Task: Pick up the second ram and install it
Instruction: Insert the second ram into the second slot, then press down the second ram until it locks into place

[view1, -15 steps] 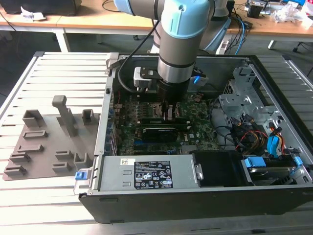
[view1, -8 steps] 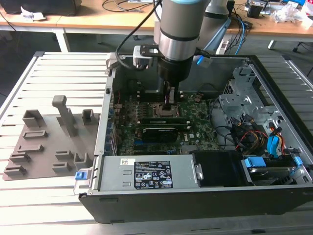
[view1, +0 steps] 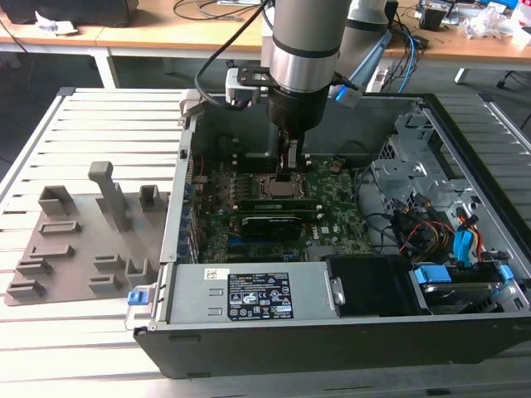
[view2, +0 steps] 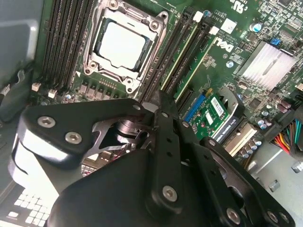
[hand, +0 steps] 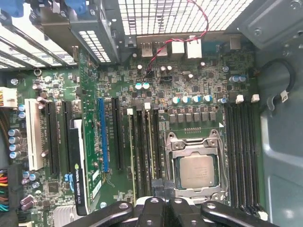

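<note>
- One grey holder tray [view1: 83, 236] lies on the table [view1: 50, 340] at the exterior view's left, outside the computer case [view1: 332, 340].
- Mid-frame, the pincer [view1: 286, 170] hangs over the motherboard [view1: 332, 220], just beside the CPU socket [view1: 280, 187].
- In both wrist views the second ram [hand: 150, 142] stands in a slot. Its long axis runs straight out from the pincer tips.
- The pincer is fully closed and does not grip the stick.
- The exterior view alone shows the tray.

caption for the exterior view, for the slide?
Arm reaches into the open PC case, gripper low over the motherboard beside the CPU socket.
</note>
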Controlling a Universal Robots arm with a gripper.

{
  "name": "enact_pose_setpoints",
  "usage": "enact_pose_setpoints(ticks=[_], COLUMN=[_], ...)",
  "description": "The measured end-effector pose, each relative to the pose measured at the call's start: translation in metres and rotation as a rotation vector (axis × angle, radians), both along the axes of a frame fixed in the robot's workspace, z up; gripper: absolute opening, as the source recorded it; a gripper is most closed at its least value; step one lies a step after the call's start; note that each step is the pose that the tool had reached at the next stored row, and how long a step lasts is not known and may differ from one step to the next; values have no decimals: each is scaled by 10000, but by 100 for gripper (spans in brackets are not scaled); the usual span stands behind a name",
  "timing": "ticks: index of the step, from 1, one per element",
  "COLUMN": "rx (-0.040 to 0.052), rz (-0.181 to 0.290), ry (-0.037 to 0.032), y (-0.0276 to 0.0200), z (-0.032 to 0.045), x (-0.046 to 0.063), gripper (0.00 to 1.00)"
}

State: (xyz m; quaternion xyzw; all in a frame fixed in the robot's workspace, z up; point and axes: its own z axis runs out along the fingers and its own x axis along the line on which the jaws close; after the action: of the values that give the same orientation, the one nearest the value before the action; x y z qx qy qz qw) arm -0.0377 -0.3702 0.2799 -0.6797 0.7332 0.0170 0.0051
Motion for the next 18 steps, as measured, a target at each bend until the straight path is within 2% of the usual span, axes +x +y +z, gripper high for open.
enact_pose_setpoints(ticks=[6, 7, 9, 14, 16, 18], rx=[-1, -2, 0, 0, 0, -1], rz=[-1, -2, -1, 1, 1, 0], ry=[0, 15, 75, 91, 92, 93], y=[0, 0, 0, 0, 0, -12], z=[1, -3, -61, -186, -285, -366], x=[1, 74, 221, 374, 479, 497], gripper=[11, 11, 11, 11, 11, 11])
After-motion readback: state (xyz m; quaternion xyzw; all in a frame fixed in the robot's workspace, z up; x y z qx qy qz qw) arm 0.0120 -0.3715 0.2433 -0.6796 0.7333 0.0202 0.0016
